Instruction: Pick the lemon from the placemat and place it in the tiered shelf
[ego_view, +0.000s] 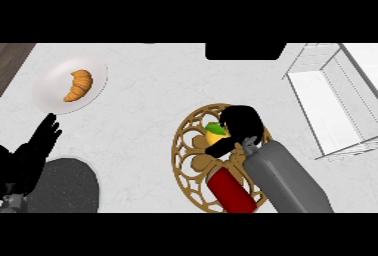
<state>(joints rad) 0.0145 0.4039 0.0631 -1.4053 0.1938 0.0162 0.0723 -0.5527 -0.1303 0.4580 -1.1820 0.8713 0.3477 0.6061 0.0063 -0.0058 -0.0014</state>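
A yellow lemon (215, 134) with a green leaf lies on the round gold openwork placemat (188, 155) in the middle of the counter. My right hand (242, 122) is over the lemon's right side, fingers curled round it and hiding part of it. The white wire tiered shelf (325, 105) stands at the right edge, apart from the hand. My left hand (33, 150) rests open at the lower left, fingers up.
A white plate (52, 87) with a croissant (78, 85) sits at the upper left. A red cylinder (232, 192) lies on the placemat's lower part next to my right forearm. A dark round object (70, 187) is at the lower left, a black one (244, 51) at the top.
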